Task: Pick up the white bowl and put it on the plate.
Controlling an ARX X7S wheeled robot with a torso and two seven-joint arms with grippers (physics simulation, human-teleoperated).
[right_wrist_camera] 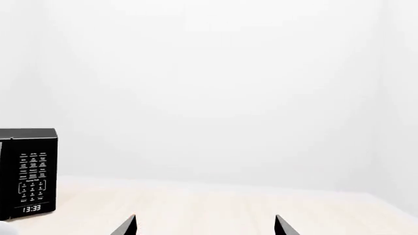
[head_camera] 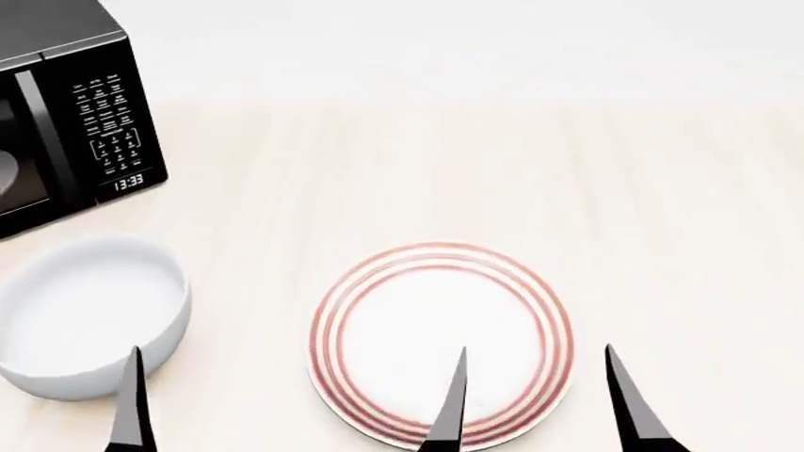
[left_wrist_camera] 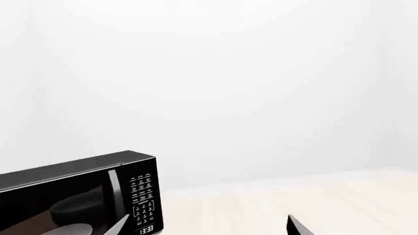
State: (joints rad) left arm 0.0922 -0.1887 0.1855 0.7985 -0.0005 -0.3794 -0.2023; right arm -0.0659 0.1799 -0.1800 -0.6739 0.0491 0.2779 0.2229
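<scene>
In the head view the white bowl [head_camera: 88, 315] stands upright on the pale wooden table, at the left. The plate [head_camera: 440, 282], with red rings round its rim, lies flat at the centre, a short gap to the bowl's right. My right gripper [head_camera: 540, 400] is open over the plate's near right edge, with nothing between its fingers. One finger [head_camera: 132, 400] of my left gripper shows over the bowl's near rim. The left gripper [left_wrist_camera: 209, 226] is open and empty in its wrist view, as is the right gripper [right_wrist_camera: 205, 226]. Neither wrist view shows the plate, and only the right one shows a bit of the bowl.
A black microwave [head_camera: 75, 113] with a keypad and a clock display stands at the back left of the table, behind the bowl. It also shows in the left wrist view as the microwave [left_wrist_camera: 85, 196] and in the right wrist view as the microwave [right_wrist_camera: 29, 171]. A white wall lies beyond.
</scene>
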